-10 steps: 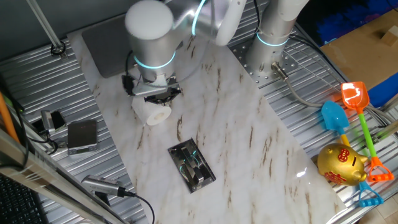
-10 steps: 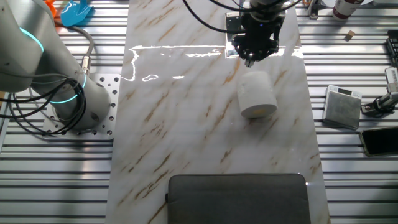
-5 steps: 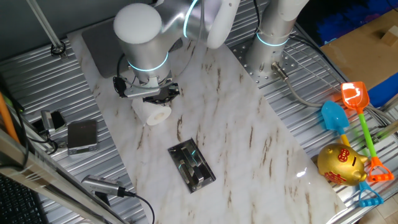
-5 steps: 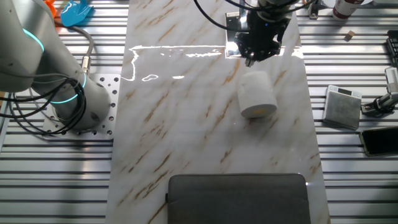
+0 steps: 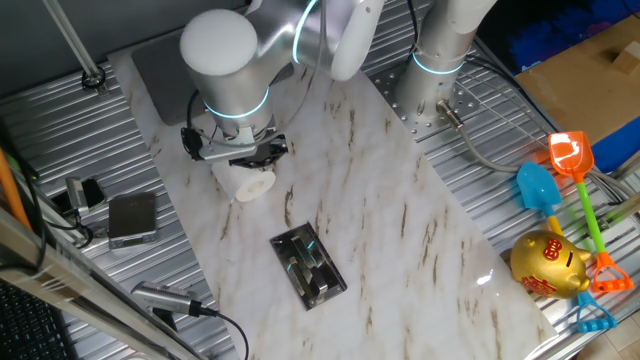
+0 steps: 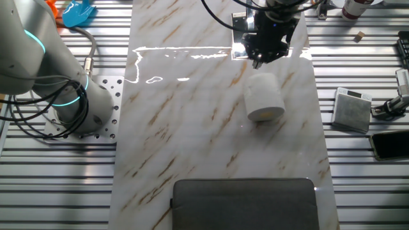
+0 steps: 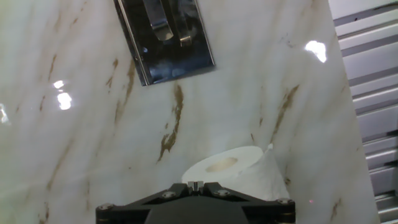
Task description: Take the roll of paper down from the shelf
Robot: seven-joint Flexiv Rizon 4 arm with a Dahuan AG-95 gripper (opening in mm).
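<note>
already roll of paper (image 6: pixel 264 97) lies on marble table (image 6: pixel 185 128), well apart from shelf (image 5: pixel 309 265). gripper (image 6: pixel 258 59) just above roll, holding nothing i can see; finger spread unclear. i judge task nearly done, only retreat left.

- Your arm (image 5: pixel 225 50) has thick, rounded silver-grey links, with glowing cyan rings at the joints.
- Black cables (image 6: pixel 38 112) loop around its base (image 6: pixel 96 105).
- The black gripper (image 7: pixel 196 186) mount shows small screws on its angled front.
</note>
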